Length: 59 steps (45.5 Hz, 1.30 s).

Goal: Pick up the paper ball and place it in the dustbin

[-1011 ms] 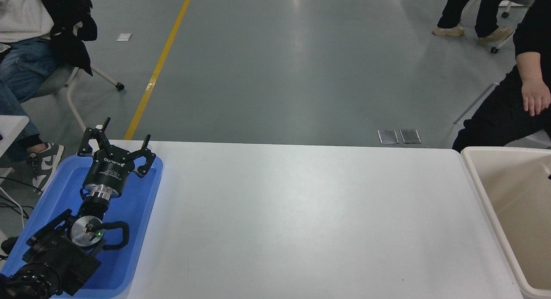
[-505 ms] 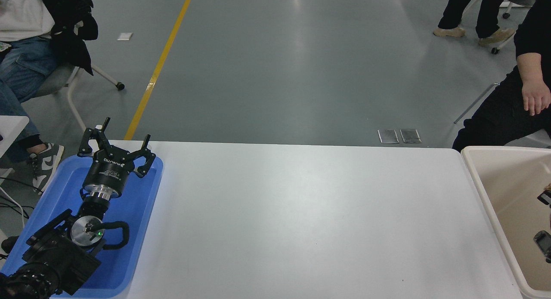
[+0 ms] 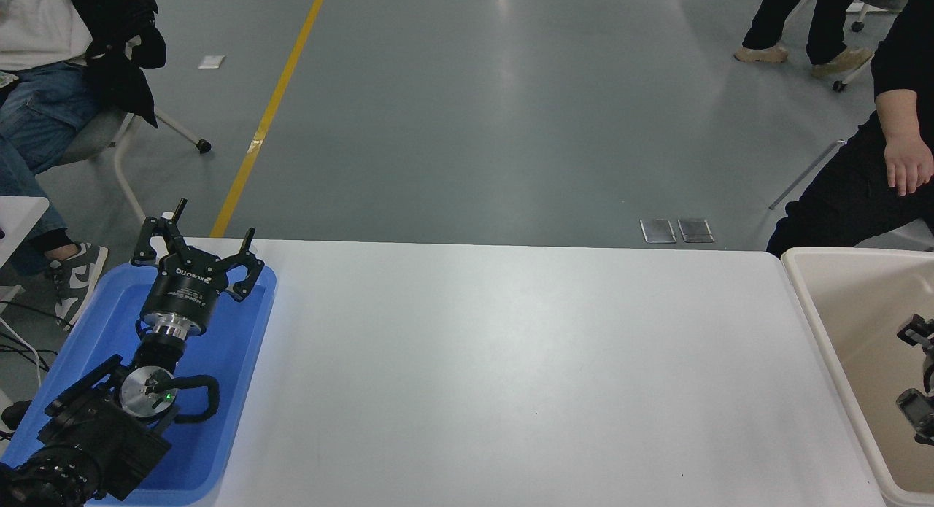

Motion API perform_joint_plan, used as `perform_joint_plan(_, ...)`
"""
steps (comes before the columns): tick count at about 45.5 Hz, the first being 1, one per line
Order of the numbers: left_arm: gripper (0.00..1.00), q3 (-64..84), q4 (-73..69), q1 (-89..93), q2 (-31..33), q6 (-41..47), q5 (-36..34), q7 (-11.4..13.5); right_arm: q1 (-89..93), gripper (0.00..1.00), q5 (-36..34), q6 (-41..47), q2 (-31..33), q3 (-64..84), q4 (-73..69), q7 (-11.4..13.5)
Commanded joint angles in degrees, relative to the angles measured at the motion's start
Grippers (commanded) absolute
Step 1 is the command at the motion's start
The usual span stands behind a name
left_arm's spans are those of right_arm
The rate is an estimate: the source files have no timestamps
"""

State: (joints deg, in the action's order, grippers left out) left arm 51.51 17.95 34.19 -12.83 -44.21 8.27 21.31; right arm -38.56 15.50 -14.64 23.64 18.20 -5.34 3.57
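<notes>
- The left gripper (image 3: 198, 246) is parked over the blue tray (image 3: 252, 346), fingers spread and empty, clear of the work.
- The right gripper (image 3: 918, 372) pokes in at the right edge above the dustbin (image 3: 824, 324), likely there to release; whether its claw is apart or together I cannot tell.
- The paper ball is not visible on the table (image 3: 511, 368) or in the bin's visible part.

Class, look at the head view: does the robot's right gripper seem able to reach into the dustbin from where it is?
Probably yes. The right gripper shows at the picture's right edge, already over the open dustbin, with nothing visible between them. No paper ball is visible.
</notes>
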Motion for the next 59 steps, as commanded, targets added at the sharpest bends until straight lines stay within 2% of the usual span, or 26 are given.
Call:
perform_joint_plan(1,1.0,-0.01,-0.02,0.0,0.0,0.0,-0.01,0.05,-5.3,1.0,0.06,-0.03,-1.22,-19.93,-4.14,-0.67)
perform_joint_plan(6,1.0,-0.01,-0.02,0.0,0.0,0.0,-0.01,0.05,-7.85,1.0,1.11,0.05,-0.7,-30.84,-10.81,-3.13)
perform_joint_plan(10,1.0,-0.01,-0.02,0.0,0.0,0.0,-0.01,0.05,-8.82,1.0,1.2,0.05,0.26,-35.51,-16.7,-6.55)
perform_joint_plan(17,1.0,-0.01,-0.02,0.0,0.0,0.0,-0.01,0.05,-8.82,1.0,1.2,0.23,0.88,-51.13,-23.74,-16.57)
perform_joint_plan(26,1.0,-0.01,-0.02,0.0,0.0,0.0,-0.01,0.05,1.79,1.0,2.08,2.5,-2.63,-75.13,-40.15,-31.41)
perform_joint_plan(27,1.0,-0.01,-0.02,0.0,0.0,0.0,-0.01,0.05,3.03,1.0,2.34,3.12,-2.81,-76.29,-41.32,-32.13)
perform_joint_plan(29,1.0,-0.01,-0.02,0.0,0.0,0.0,-0.01,0.05,5.06,1.0,2.7,4.44,-3.07,-78.13,-42.82,-32.75)
perform_joint_plan(40,1.0,-0.01,-0.02,0.0,0.0,0.0,-0.01,0.05,12.01,1.0,2.87,14.37,-7.11,-85.17,-43.35,-32.84)
perform_joint_plan(59,1.0,-0.01,-0.02,0.0,0.0,0.0,-0.01,-0.04,15.17,1.0,2.87,15.96,-9.57,-88.34,-43.08,-32.84)
